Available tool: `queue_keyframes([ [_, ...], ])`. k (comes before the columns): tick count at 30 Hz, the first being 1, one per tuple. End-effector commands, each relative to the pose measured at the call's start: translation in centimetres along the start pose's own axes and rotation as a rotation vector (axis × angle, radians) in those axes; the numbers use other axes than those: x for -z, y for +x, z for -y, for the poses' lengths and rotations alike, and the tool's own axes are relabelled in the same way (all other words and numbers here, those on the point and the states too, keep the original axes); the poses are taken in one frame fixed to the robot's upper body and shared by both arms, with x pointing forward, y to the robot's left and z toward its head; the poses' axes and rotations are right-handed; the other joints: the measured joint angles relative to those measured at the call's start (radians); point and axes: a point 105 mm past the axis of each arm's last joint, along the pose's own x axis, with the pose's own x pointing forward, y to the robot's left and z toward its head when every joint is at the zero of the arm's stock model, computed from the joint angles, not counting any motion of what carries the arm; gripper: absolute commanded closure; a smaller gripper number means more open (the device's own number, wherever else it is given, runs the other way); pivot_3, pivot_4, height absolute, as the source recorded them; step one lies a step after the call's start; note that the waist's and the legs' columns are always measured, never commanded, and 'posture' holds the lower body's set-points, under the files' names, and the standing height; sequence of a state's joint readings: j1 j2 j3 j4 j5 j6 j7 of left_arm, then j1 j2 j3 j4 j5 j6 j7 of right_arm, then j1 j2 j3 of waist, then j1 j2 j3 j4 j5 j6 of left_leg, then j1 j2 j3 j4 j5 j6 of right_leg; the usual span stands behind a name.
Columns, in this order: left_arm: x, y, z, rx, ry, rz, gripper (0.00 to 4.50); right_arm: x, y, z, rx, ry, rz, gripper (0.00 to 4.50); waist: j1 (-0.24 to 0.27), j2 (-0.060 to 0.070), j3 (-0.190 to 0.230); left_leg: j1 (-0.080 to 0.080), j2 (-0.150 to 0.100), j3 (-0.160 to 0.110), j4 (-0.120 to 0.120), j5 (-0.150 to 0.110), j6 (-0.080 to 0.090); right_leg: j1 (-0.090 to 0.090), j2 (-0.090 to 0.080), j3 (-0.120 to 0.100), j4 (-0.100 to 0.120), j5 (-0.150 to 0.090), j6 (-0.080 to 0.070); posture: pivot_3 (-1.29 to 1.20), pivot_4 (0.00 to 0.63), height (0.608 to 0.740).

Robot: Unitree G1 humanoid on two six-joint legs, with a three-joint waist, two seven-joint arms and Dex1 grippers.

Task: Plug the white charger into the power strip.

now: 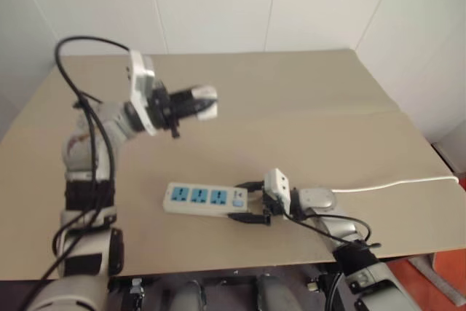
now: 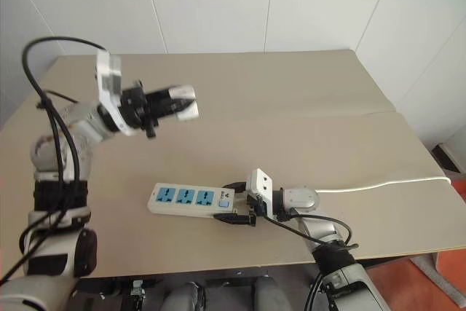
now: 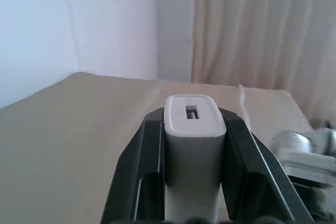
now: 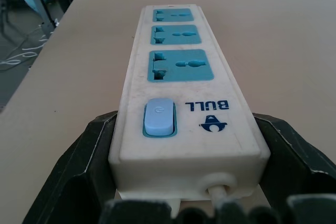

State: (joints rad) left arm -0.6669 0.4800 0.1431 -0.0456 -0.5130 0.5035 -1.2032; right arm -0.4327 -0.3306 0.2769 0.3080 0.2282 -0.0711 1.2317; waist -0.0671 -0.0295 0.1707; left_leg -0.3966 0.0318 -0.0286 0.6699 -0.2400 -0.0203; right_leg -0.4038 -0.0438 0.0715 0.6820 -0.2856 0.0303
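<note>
Left claw (image 1: 206, 103): pinching the white charger (image 3: 193, 129) between both fingers, carrying it in the air well above the desk (image 1: 313, 92), pointing sideways toward the robot's right.
Right claw (image 1: 251, 202): gripping the switch end of the power strip (image 1: 204, 199), one finger on each long side, bracing it flat on the desk.
Power strip: lying near the desk's front edge, all three blue outlets facing up and unoccupied; thin white cord (image 1: 397, 182) trailing off to the right.
Progress: charger picked up and strip steadied; that part is looking done.
Remaining: charger is sitting well apart from the outlets; lowering, aligning the prongs and pressing in are not yet done.
Prongs: hidden, orientation unclear.
</note>
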Motion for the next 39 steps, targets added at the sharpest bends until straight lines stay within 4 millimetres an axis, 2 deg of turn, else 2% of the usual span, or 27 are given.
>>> queue_keyframes([
  [1, 0.1, 1.2, 3.7, 0.123, 0.148, 0.016, 3.49, 0.8, 0.6, -0.9, -0.089, 0.010, -0.028, 1.09, 0.001, 0.000, 0.000, 0.001, 0.000, 0.000, 0.000, 0.000, 0.000, 0.001, 0.000, 0.000, -0.001, 0.000, 0.000, 0.00, 0.150, 0.740],
  [3, 1.0, 1.2, 4.9, 0.164, 0.163, 0.012, 3.49, 0.7, 0.7, -0.9, -0.107, 0.015, -0.021, 1.09, 0.000, 0.000, 0.000, 0.001, 0.000, 0.001, 0.000, 0.000, 0.000, 0.001, 0.000, 0.001, -0.001, 0.000, 0.000, 0.00, 0.150, 0.740],
  [8, 1.9, 1.2, 6.4, 0.210, 0.142, 0.013, 3.49, 1.5, 1.2, -1.0, -0.131, -0.008, -0.054, 1.09, -0.003, 0.000, 0.000, 0.012, 0.000, 0.001, 0.000, 0.000, 0.000, 0.011, 0.001, 0.001, -0.001, 0.000, 0.000, 0.00, 0.150, 0.740],
  [15, 2.0, 0.8, 6.2, 0.189, 0.120, 0.010, 3.49, 2.6, 1.2, -0.9, -0.119, -0.030, -0.069, 1.09, -0.007, 0.000, 0.000, 0.020, 0.001, 0.001, -0.001, 0.000, 0.000, 0.018, 0.003, 0.001, -0.002, 0.000, 0.000, 0.00, 0.150, 0.740],
  [18, 2.9, 0.0, 6.4, 0.204, 0.081, -0.001, 3.49, 2.7, 1.0, -1.0, -0.124, -0.031, -0.075, 1.09, -0.007, 0.000, -0.001, 0.021, 0.002, 0.001, -0.002, 0.000, 0.000, 0.018, 0.003, 0.002, -0.002, 0.000, 0.000, 0.00, 0.150, 0.740],
  [21, 4.9, -1.1, 6.7, 0.230, 0.061, -0.074, 3.49, 2.7, 0.9, -0.8, -0.117, -0.035, -0.077, 1.09, -0.006, 0.000, -0.001, 0.021, 0.002, 0.001, -0.002, 0.000, 0.000, 0.018, 0.003, 0.002, -0.002, 0.000, 0.000, 0.00, 0.150, 0.740],
  [27, 7.2, -1.7, 7.2, 0.249, 0.042, -0.109, 3.49, 2.7, 0.6, -0.7, -0.108, -0.032, -0.081, 1.09, -0.004, 0.000, -0.001, 0.022, 0.002, 0.002, -0.002, 0.000, 0.000, 0.018, 0.003, 0.002, -0.002, 0.000, 0.000, 0.00, 0.150, 0.740],
  [34, 8.6, -1.8, 7.6, 0.258, 0.041, -0.122, 3.49, 2.8, 0.5, -0.8, -0.104, -0.028, -0.085, 1.09, -0.003, 0.000, -0.001, 0.021, 0.001, 0.002, -0.002, 0.000, 0.000, 0.018, 0.003, 0.002, -0.003, 0.000, 0.000, 0.00, 0.150, 0.740],
  [39, 8.7, -1.7, 7.4, 0.245, 0.041, -0.111, 3.49, 2.7, 0.5, -0.7, -0.101, -0.025, -0.084, 1.09, -0.003, 0.000, -0.001, 0.021, 0.001, 0.002, -0.003, 0.000, 0.000, 0.018, 0.003, 0.002, -0.003, 0.000, 0.000, 0.00, 0.150, 0.740],
])
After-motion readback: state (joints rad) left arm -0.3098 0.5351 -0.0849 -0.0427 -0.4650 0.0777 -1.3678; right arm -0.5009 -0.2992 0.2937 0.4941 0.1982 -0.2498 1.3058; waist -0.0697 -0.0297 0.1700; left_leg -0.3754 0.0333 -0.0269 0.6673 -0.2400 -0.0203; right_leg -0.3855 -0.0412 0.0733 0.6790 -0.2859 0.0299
